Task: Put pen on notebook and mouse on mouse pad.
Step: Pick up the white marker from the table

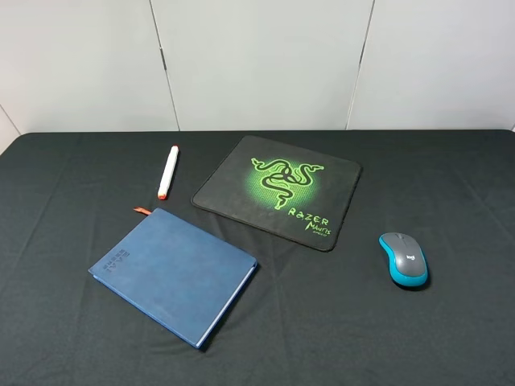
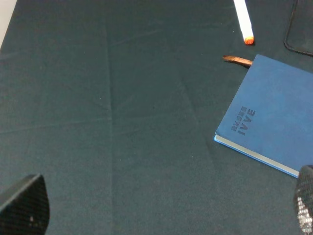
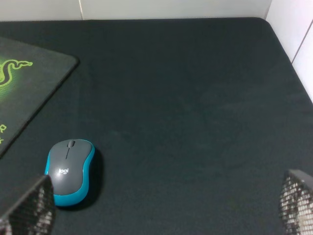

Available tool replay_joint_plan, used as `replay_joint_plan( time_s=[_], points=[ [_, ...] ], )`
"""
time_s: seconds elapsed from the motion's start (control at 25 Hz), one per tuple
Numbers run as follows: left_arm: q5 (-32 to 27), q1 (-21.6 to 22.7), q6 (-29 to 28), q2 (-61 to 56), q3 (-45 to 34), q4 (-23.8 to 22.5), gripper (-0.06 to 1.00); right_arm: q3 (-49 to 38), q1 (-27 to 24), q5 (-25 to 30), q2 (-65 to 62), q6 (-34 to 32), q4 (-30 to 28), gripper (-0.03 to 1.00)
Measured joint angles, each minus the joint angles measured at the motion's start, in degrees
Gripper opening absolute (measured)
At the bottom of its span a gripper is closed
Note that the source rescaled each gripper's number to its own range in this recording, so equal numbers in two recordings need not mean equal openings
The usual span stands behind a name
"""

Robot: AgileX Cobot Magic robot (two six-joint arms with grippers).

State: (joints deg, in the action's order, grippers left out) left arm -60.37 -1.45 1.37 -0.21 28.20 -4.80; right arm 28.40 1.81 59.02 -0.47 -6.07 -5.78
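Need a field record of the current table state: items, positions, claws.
pen: lying left of the mouse pad, beyond the notebook, not on it
notebook: closed, front left, nothing on it
mouse pad: centre, nothing on it
mouse: right of the pad, apart from it
left claw: open, empty
right claw: open, empty
task: neither step done

- The mouse pad (image 1: 278,190) lies flat near the middle of the table (image 1: 451,177), turned at a slant.
- The pen (image 1: 167,171) lies on the table just left of the mouse pad, not touching it, with its tip toward the near side.
- The notebook (image 1: 174,273) lies closed in front of the pen and to the front left of the mouse pad, touching neither.
- The notebook's ribbon bookmark (image 1: 142,210) pokes out at its far corner, near the pen's tip.
- The mouse (image 1: 404,259) sits on the table to the front right of the mouse pad, well apart from the notebook.
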Motion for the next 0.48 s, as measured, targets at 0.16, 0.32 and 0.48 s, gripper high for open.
replay_joint_plan(
  time_s=[0.16,0.32,0.48],
  points=[
    [0.0,0.0,0.05,0.0,0.0,0.0,1.0,0.0,0.0,0.0,0.0,0.0,0.0,1.0],
    [0.0,0.0,0.05,0.0,0.0,0.0,1.0,0.0,0.0,0.0,0.0,0.0,0.0,1.0],
    [0.0,0.0,0.05,0.0,0.0,0.0,1.0,0.0,0.0,0.0,0.0,0.0,0.0,1.0]
  ],
)
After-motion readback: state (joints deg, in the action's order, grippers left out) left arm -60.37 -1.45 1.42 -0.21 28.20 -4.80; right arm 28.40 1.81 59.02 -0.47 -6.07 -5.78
